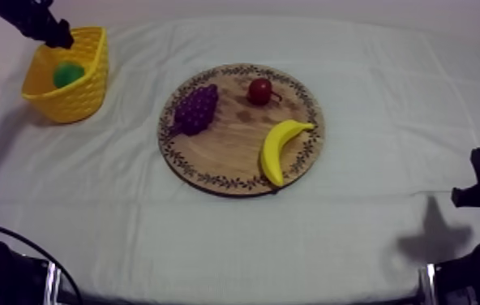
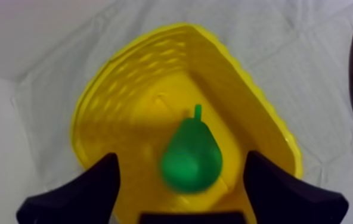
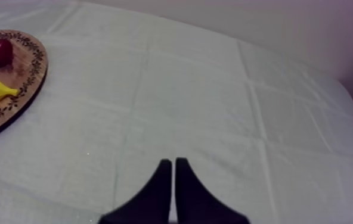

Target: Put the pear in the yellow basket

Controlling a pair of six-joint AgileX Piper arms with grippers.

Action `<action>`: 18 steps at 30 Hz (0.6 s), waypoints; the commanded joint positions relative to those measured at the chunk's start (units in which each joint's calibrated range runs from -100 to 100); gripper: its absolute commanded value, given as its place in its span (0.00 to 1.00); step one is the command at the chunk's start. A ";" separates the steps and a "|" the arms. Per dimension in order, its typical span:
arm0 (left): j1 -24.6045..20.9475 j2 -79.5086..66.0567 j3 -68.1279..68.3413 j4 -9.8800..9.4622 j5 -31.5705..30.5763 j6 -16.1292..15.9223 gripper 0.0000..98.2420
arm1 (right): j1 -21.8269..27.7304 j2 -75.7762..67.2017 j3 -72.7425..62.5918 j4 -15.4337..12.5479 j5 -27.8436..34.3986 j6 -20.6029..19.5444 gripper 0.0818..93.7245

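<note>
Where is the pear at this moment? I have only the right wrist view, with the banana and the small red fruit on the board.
Observer: The pear lies inside the yellow basket, at the left of the table in the top view.
Operator: Is the left gripper holding it there?
Observer: No. The left gripper hangs over the basket with its fingers wide apart, one at each side of the pear and not closed on it.
</note>
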 commanded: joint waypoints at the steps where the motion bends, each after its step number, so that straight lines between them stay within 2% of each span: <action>1: 0.37 -3.44 1.27 -0.39 0.05 0.85 0.85 | 0.00 -0.01 -0.01 0.00 0.00 -0.01 0.00; 7: 2.47 -16.15 4.21 -2.09 2.15 3.97 0.82 | 0.00 -0.01 -0.01 0.00 0.00 0.03 0.00; 18: 6.11 -45.24 10.56 -3.44 3.66 8.57 0.53 | 0.00 -0.01 -0.01 0.00 0.00 0.04 0.00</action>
